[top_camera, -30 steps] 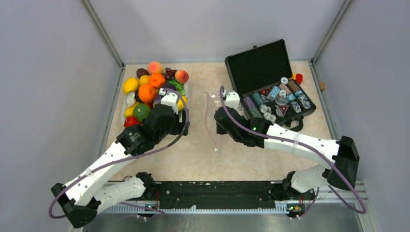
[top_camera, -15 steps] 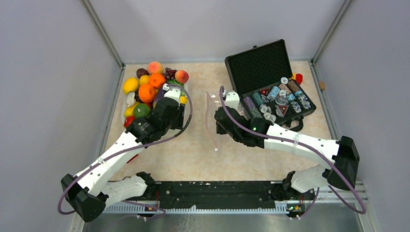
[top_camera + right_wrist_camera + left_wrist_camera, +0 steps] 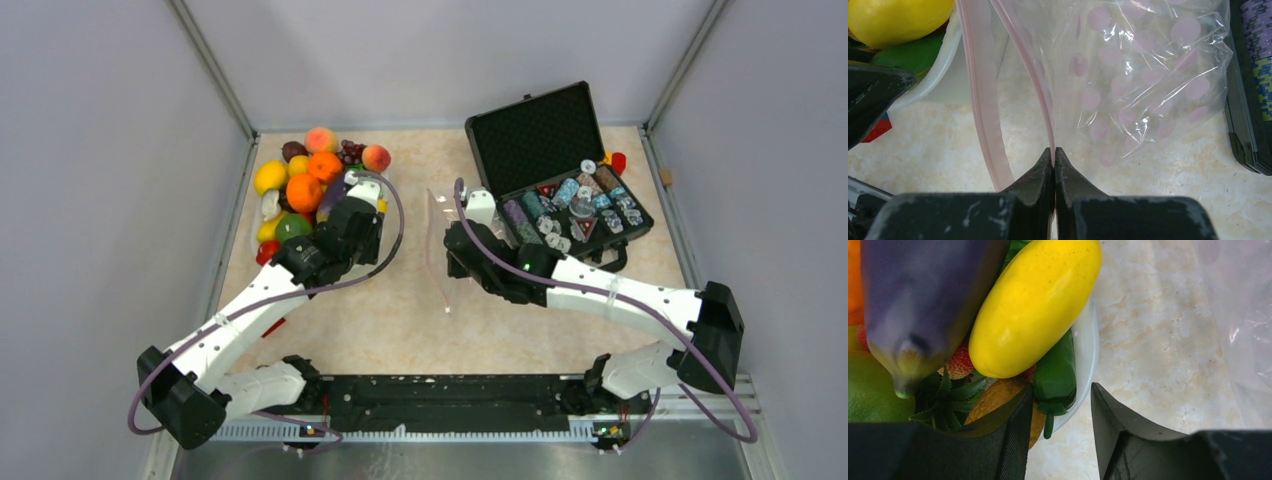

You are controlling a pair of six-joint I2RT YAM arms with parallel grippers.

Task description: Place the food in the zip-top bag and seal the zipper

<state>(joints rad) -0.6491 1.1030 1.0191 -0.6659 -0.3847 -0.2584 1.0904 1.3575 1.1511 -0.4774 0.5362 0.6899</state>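
1. The left gripper [image 3: 1058,435] has its two black fingers parted with nothing between them. It hangs over the rim of the white basin [image 3: 1089,347], which stands in the far-left corner of the table [image 3: 400,320].
2. Just ahead of those fingers, a yellow mango-like fruit [image 3: 1033,305] lies on the heap against a dark purple eggplant [image 3: 923,295]. A dark green vegetable [image 3: 1055,375] with a stem lies under the fruit, along the basin wall, and a strawberry [image 3: 959,362] peeks out between them.
3. In the overhead view the heap also shows an orange [image 3: 305,190], with a peach [image 3: 376,157] at the side toward the far edge.
4. The right gripper [image 3: 1054,155] is pinched tight on one strip of the pale-pink zipper [image 3: 1040,95].
5. The zipper's other strip stands apart to the left, so the mouth of the zip-top bag [image 3: 1148,75] gapes toward the basin.
6. The clear bag, printed with pink dots, lies mid-table between the basin and the black case [image 3: 535,125].
7. The case stands open in the far-right corner, with poker chips [image 3: 580,210] filling its tray.
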